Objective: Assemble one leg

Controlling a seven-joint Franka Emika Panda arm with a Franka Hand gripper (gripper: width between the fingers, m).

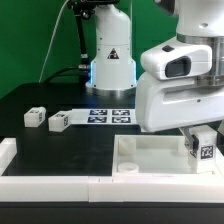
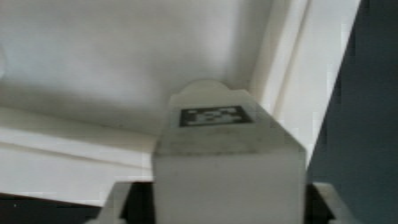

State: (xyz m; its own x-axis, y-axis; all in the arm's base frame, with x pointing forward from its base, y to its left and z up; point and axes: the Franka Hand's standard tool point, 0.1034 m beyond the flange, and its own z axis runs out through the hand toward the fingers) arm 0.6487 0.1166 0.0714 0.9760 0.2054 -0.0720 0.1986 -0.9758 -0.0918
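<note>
My gripper (image 1: 203, 152) is shut on a leg (image 1: 204, 150), a small white peg with a marker tag, and holds it over the right part of the large white tray-like piece (image 1: 140, 160). In the wrist view the leg (image 2: 222, 140) fills the space between my fingers (image 2: 128, 200), its tagged end pointing at the tray's inner corner (image 2: 267, 80). Whether the leg touches the tray I cannot tell. Two more legs (image 1: 34, 116) (image 1: 58, 121) lie on the black table at the exterior view's left.
The marker board (image 1: 105, 116) lies flat behind the tray. A white rail (image 1: 45, 184) runs along the table's front edge, with a side arm running back at the exterior view's left. The robot base (image 1: 110, 60) stands at the back.
</note>
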